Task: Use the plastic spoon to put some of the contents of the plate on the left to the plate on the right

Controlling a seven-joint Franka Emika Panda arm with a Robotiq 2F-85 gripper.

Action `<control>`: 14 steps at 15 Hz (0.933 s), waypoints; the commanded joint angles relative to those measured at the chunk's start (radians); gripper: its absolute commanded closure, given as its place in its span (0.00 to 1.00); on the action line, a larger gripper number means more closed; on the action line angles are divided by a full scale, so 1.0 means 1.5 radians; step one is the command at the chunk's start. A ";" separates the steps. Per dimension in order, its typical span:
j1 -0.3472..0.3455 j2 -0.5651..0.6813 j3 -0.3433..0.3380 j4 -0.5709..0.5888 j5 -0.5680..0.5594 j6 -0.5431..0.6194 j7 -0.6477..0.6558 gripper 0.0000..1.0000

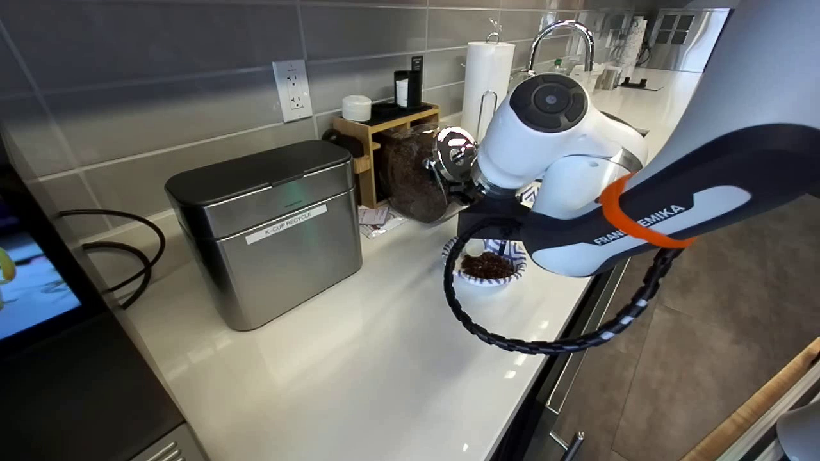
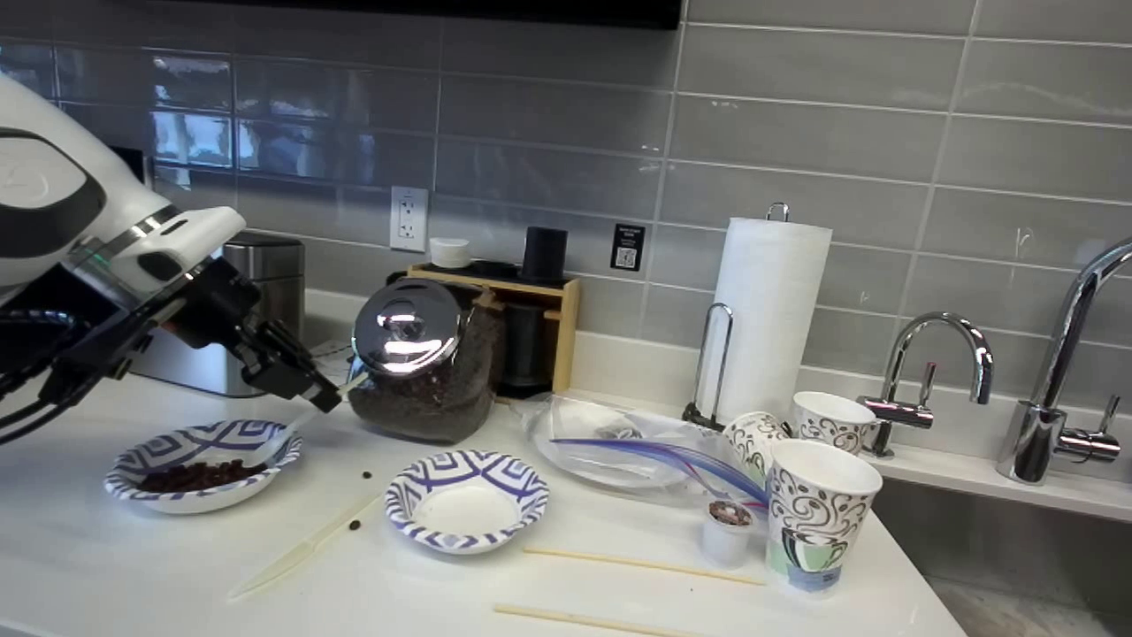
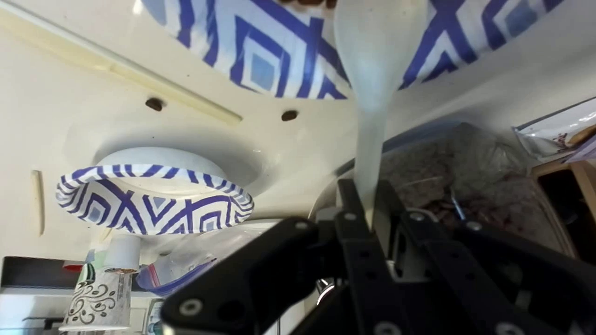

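1. Plastic spoon (image 3: pixel 371 107): one, translucent white. Held aslant, head lowermost, within the rim of the bean-filled paper bowl (image 2: pixel 232 433); whether it touches the beans (image 2: pixel 199 476) cannot be told.
2. Fingers (image 3: pixel 350 204): one pair, black. Clamped on the spoon's handle, a pale end of which shows past them in an exterior view.
3. Bean-filled paper bowl: blue-and-white geometric print. Upright on the worktop (image 1: pixel 359 371), at left in an exterior view; beans dark brown, heaped.
4. Companion paper bowl (image 2: pixel 467 511): matching print, white base showing. Upright, to the right of item 3 and apart from it.
5. Plastic knife (image 2: pixel 305 553): one, pale. Flat, lying obliquely between the two bowls.
6. Loose beans (image 2: pixel 355 525): two, dark brown. On the worktop, near the knife's handle.
7. Wooden stir sticks (image 2: pixel 641 564): two, flat, near item 4.
8. Coffee pod (image 2: pixel 727 541): white, standing just beside the foremost of item 9.
9. Paper cups (image 2: pixel 822 513): three, swirl print; two upright, one tilted.
10. Zip-top bag (image 2: pixel 588 416): clear, blue closure, behind the pod.
11. Clear jar (image 2: pixel 433 402): chrome lid (image 2: pixel 407 327), dark contents; before a wooden shelf unit (image 2: pixel 566 341).
12. Paper towel roll (image 2: pixel 765 318): white, upright.
13. Steel bin (image 1: pixel 295 256): black lid, labelled "K-CUP RECYCLE".
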 commanded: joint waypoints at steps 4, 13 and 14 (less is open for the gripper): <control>-0.014 -0.059 0.037 0.025 0.042 -0.002 -0.016 0.97; -0.025 -0.047 0.056 0.033 0.052 0.006 -0.056 0.97; -0.022 -0.048 0.053 0.033 0.054 0.005 -0.060 0.97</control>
